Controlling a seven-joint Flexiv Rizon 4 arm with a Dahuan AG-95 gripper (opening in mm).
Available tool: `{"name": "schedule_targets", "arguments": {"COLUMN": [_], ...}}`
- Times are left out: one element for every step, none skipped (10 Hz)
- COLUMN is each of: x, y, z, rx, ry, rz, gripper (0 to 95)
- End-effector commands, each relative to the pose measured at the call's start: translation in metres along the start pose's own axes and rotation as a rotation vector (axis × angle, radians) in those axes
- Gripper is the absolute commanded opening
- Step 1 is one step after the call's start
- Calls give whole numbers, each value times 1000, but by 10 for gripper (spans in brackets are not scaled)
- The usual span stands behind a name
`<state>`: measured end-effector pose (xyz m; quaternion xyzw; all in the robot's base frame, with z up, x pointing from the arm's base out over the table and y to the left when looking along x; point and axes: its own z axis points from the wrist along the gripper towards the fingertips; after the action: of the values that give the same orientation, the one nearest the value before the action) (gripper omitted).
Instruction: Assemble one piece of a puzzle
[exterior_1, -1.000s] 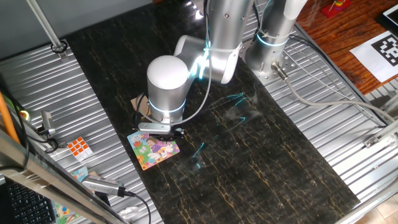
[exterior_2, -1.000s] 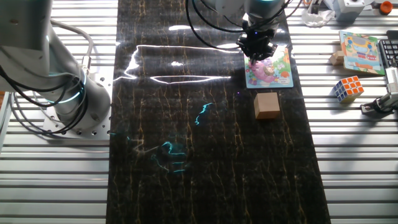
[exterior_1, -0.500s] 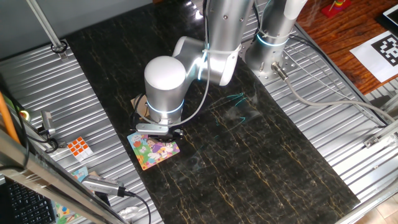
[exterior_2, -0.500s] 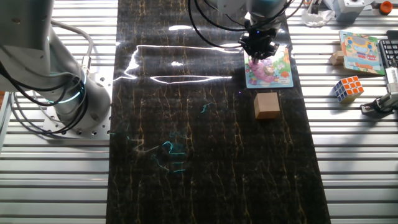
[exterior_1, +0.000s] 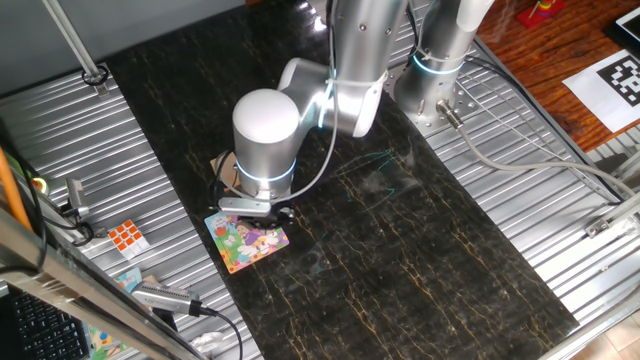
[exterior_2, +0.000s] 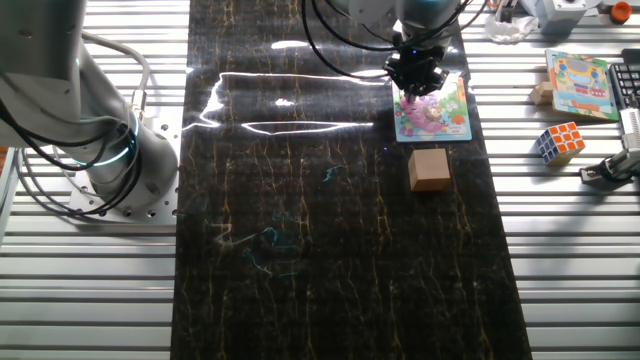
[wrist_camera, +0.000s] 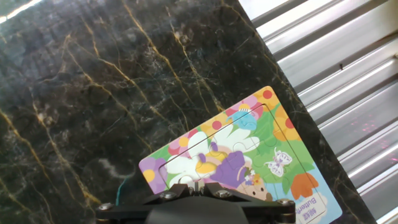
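- Dark marble-patterned mat (exterior_2: 340, 230) runs down the middle of a ribbed metal table (exterior_2: 570, 260), with glare streaks near its far end.
- Puzzle (exterior_2: 432, 110) lies flat on the mat close to its edge; the hand view shows its picture (wrist_camera: 249, 155) of flowers, a butterfly and a purple figure inside a spotted border.
- Gripper (exterior_2: 417, 76) hangs low over one edge of the puzzle, and from the one fixed view (exterior_1: 262, 209) it sits right at the board's far edge.
- I can't make out the piece anywhere; the fingers are closed, but the spot under them is hidden, so I can't tell whether they are holding anything.
- Tan block (exterior_2: 430, 168) stands on the mat just beside the puzzle, not touching it.
- Off the mat, on the ribbed metal, a Rubik's cube (exterior_2: 559, 142) and a second picture board (exterior_2: 578, 84) lie well apart from the puzzle.
- Second arm's base (exterior_2: 90, 120) stands at the opposite side of the table.
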<state>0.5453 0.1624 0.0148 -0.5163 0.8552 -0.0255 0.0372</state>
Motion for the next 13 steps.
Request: {"name": "schedule_targets", "arguments": {"x": [-3, -4, -3, -3, -3, -4, -3, -4, -4, -4, -5, -5, -4], "y": [-3, -5, -6, -6, -6, -6, -6, -6, -6, -5, -5, -4, -4], "z": [-4, -2, 1, 1, 0, 0, 0, 0, 1, 1, 1, 2, 2], "rx": [2, 1, 1, 1, 2, 3, 3, 3, 3, 2, 2, 2, 3], "ry": [13, 9, 5, 6, 7, 9, 9, 10, 13, 12, 13, 15, 15], "rz": [-8, -10, -15, -18, -19, -23, -23, -23, -24, -16, -11, -11, -12], "gripper": [0, 0, 0, 0, 0, 0, 0, 0, 0, 0, 0, 0, 0]}}
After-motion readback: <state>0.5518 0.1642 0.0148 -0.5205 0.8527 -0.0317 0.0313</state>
